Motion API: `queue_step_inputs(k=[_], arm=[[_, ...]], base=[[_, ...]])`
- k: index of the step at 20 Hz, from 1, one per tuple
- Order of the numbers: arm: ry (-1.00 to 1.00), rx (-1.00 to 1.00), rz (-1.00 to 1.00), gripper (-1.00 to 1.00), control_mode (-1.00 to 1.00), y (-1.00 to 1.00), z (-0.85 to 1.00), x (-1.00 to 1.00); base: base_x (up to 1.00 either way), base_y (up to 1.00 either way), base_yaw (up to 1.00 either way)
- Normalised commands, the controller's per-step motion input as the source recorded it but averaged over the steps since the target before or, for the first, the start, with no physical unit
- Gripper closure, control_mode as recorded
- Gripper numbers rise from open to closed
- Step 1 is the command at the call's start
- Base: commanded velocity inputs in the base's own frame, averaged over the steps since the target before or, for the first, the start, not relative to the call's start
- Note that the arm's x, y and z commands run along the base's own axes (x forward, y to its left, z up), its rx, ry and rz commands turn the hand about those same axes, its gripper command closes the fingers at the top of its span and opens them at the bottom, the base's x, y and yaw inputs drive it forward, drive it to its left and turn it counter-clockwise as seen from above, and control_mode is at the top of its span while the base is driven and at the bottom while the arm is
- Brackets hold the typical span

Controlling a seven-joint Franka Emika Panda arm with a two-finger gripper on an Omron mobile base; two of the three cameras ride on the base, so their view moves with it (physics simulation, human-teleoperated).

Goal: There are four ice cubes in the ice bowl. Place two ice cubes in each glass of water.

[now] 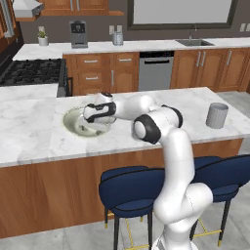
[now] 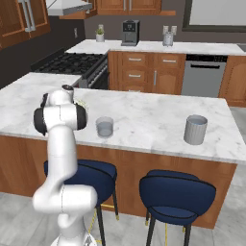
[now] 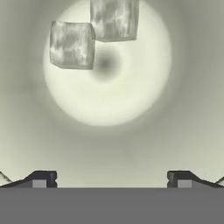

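The ice bowl (image 1: 73, 122) sits on the island counter, left of centre, and its pale inside (image 3: 109, 131) takes up the hand view. Two ice cubes (image 3: 72, 45) (image 3: 114, 18) lie side by side on the bowl's bottom, ahead of the fingertips. My gripper (image 3: 111, 179) is lowered into the bowl, open, with its jaws wide apart and nothing between them. In the left base view the hand (image 1: 99, 113) hangs over the bowl's right half. One glass of water (image 2: 104, 127) stands just right of the arm, the other (image 2: 195, 129) (image 1: 217, 115) near the island's right end.
The marble island (image 1: 44, 136) runs left to right, with two blue stools (image 1: 129, 190) under its front edge. Behind are a stove (image 1: 34, 71), a dishwasher (image 1: 156, 68) and a back counter with a coffee machine (image 1: 78, 34) and a sink (image 1: 194, 43).
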Motion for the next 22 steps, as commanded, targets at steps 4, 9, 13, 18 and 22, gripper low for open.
queue_step_inputs(k=[4, 9, 13, 18, 22], arm=[[0.00, 0.00, 0.00, -1.00, -1.00, 0.09, 0.06, 0.17], [-0.03, 0.05, 0.00, -1.00, -1.00, 0.00, 0.32, 0.37], [-0.08, 0.08, 0.02, -1.00, -1.00, 0.00, 0.38, 0.41], [-0.01, 0.03, 0.03, -1.00, -1.00, 0.02, 0.02, 0.35], [0.00, 0.00, 0.08, -1.00, -1.00, 0.17, -0.07, 0.47]], base=[[0.00, 0.00, 0.00], [0.00, 0.00, 0.00], [0.00, 0.00, 0.00], [0.00, 0.00, 0.00], [0.00, 0.00, 0.00]])
